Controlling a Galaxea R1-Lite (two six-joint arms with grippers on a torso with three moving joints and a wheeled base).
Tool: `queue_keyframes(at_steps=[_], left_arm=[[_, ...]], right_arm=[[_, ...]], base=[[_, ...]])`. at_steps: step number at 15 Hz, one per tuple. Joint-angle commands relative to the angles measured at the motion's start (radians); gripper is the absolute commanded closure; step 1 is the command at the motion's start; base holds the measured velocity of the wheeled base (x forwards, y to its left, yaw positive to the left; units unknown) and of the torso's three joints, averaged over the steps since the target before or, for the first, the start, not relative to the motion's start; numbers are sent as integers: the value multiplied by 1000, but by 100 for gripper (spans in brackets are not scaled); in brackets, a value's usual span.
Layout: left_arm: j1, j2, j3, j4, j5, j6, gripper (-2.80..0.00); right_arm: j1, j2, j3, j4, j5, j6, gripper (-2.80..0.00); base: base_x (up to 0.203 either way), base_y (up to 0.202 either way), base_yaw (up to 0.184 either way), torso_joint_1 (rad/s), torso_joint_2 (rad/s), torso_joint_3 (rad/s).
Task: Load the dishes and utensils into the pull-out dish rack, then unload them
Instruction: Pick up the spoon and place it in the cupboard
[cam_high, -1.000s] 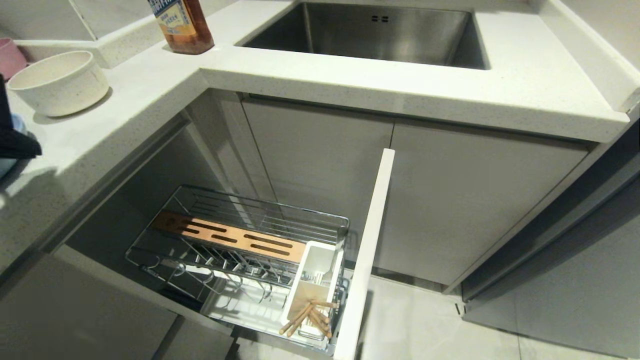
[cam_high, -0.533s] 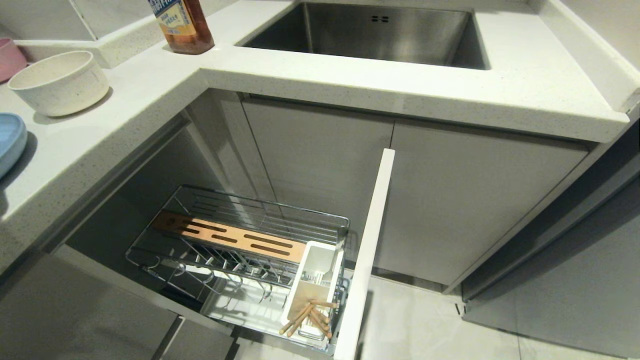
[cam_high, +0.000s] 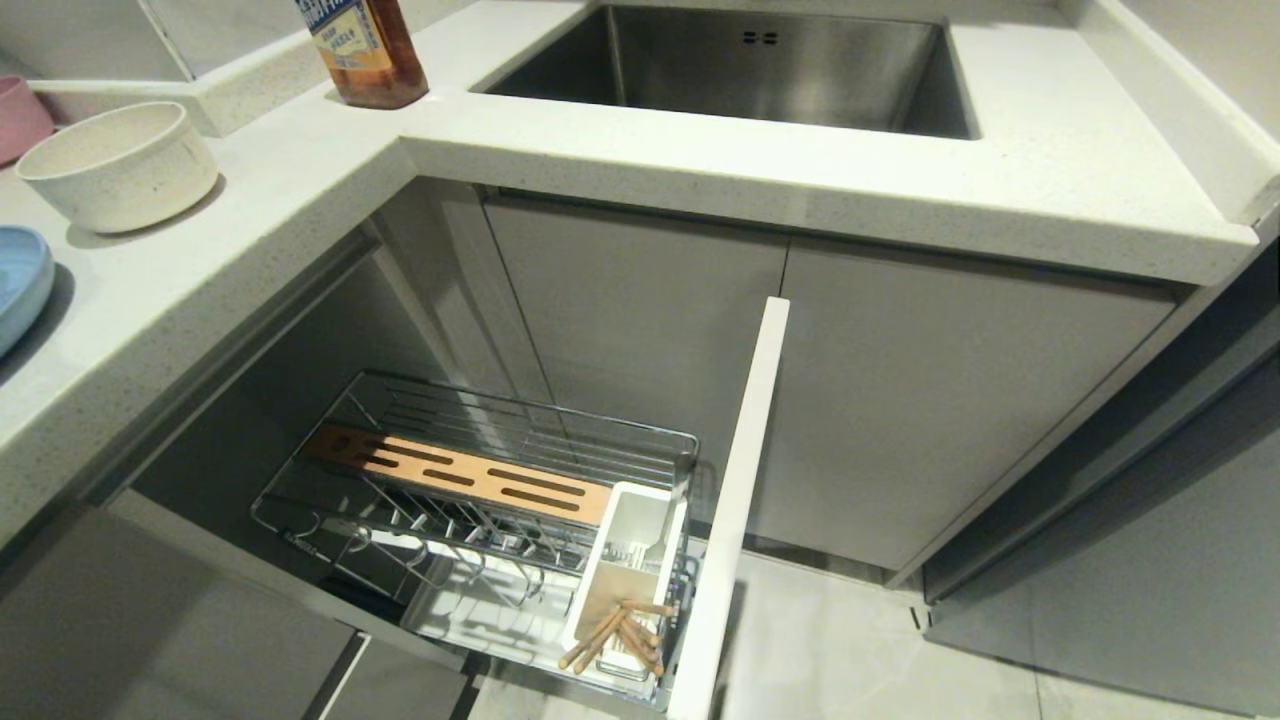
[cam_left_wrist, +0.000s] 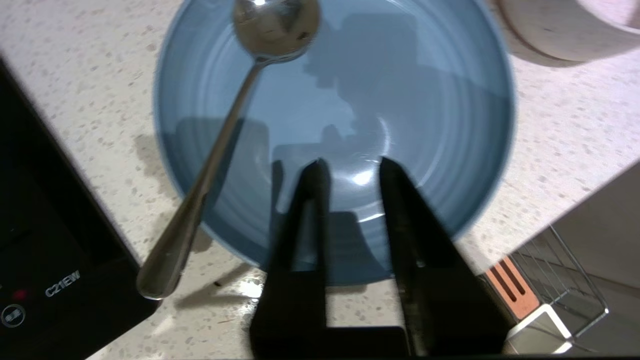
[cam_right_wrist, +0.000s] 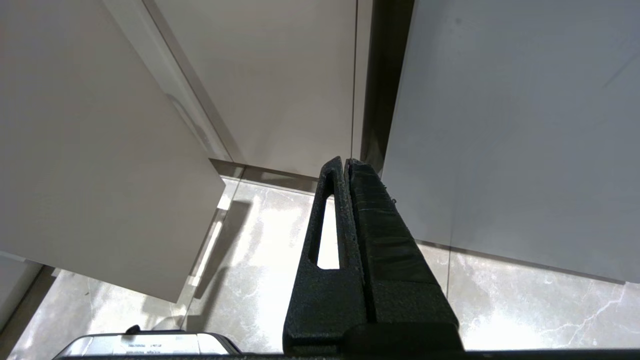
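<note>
Left gripper (cam_left_wrist: 350, 167) is up over the countertop (cam_high: 620, 150), hanging right above the light-blue plate (cam_left_wrist: 425, 125), its two black fingers parted with a clear gap between them and nothing in that gap. The metal spoon (cam_left_wrist: 225, 135) lies apart from those fingers, bowl end resting inside the plate, handle sloping out over the rim and onto the speckled counter, ending next to a black appliance (cam_left_wrist: 45, 240). The cream-white bowl (cam_high: 118, 165) sits on the counter just beyond the plate, and from the head camera only an edge of the blue plate (cam_high: 20, 285) shows at the far left, with a brown bottle (cam_high: 365, 50) farther back by the steel sink (cam_high: 750, 65). Down below, the pull-out dish rack (cam_high: 480, 500) stands drawn out from the cabinet, its wood-coloured slotted strip (cam_high: 460, 478) running across the wire basket, no dishes on its prongs. The wooden chopsticks (cam_high: 620, 635) are in the white utensil holder (cam_high: 625, 570) at the front, tips fanned out, right behind the tall pale cabinet front (cam_high: 740, 500). Right gripper (cam_right_wrist: 347, 165) hangs low by the cabinet doors over the floor, fingers pressed together, empty.
</note>
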Motion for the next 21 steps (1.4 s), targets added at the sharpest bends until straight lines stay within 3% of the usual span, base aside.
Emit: queue_keyframes(at_steps=[1, 5, 9, 15, 21], left_arm=[[31, 12, 6, 7, -2, -3, -280], [83, 59, 11, 2, -9, -4, -280], [150, 98, 46, -2, -81, -6, -280], [172, 118, 84, -43, -102, -6, -280], [175, 122, 99, -58, -184, -6, -280]], right_arm=[[0, 1, 0, 0, 0, 0, 0], [0, 0, 0, 0, 0, 0, 0], [0, 0, 0, 0, 0, 0, 0], [0, 0, 0, 0, 0, 0, 0], [0, 0, 0, 0, 0, 0, 0]], base=[[0, 0, 0, 0, 0, 0], [0, 0, 0, 0, 0, 0], [0, 0, 0, 0, 0, 0], [0, 0, 0, 0, 0, 0], [0, 0, 0, 0, 0, 0]])
